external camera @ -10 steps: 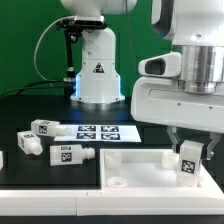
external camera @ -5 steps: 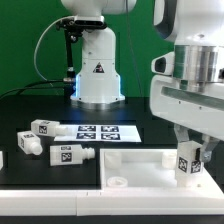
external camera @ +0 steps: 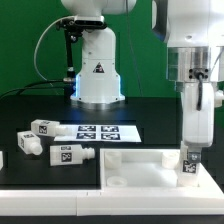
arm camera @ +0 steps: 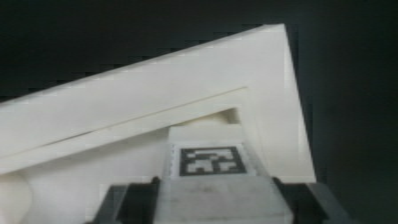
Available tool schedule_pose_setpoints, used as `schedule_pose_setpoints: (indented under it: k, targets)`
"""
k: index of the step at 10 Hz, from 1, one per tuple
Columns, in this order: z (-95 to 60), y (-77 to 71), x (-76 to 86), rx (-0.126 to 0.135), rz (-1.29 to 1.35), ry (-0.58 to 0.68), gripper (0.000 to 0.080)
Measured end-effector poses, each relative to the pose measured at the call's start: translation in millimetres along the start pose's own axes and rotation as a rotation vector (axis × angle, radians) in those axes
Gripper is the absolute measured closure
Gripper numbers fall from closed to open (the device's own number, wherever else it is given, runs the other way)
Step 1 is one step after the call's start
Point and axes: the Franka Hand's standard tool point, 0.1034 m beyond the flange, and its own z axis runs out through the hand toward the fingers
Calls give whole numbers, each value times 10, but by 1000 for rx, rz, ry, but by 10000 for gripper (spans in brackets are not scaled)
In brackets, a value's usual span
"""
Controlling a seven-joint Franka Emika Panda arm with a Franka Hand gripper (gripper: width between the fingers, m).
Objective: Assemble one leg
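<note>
In the exterior view, you can see the arm has turned about its wrist since a second ago: the broad white housing that faced the camera now shows edge-on, and the gripper has stayed at the same height over the panel at the exterior view's right. The leg sits upright between the fingers, tag facing out, its lower end at or just above the panel's near right corner; whether the peg has entered a socket you cannot tell from here. The spare legs near the marker board lie where they lay before. That turn while staying over the corner suggests you are twisting the leg in, so the seating step looks under way rather than finished. In the wrist view, the leg stands clamped between the two dark fingers, the claw closed on it, with the panel's raised rim and corner directly behind it.
</note>
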Motion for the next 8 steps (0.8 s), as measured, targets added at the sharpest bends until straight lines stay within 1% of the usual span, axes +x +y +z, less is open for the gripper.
schedule_pose_setpoints:
  k: [1,2,3,4,5,6,7,8]
  targets:
    - [0,-2,8,0,-12,1,514]
    - [3,2,4,0,-20,1,456]
    - [-21,-6,-6,1,-50,-2,456]
    - [-172,-33,-48,12,-124,-17,251]
    - [-375,-53,-74,30,-164,-37,181]
    - [-481,-47,-68,38,-185,-46,181]
    - [-441,-32,-61,33,-187,-42,156]
    - [-423,-30,-60,31,-188,-41,151]
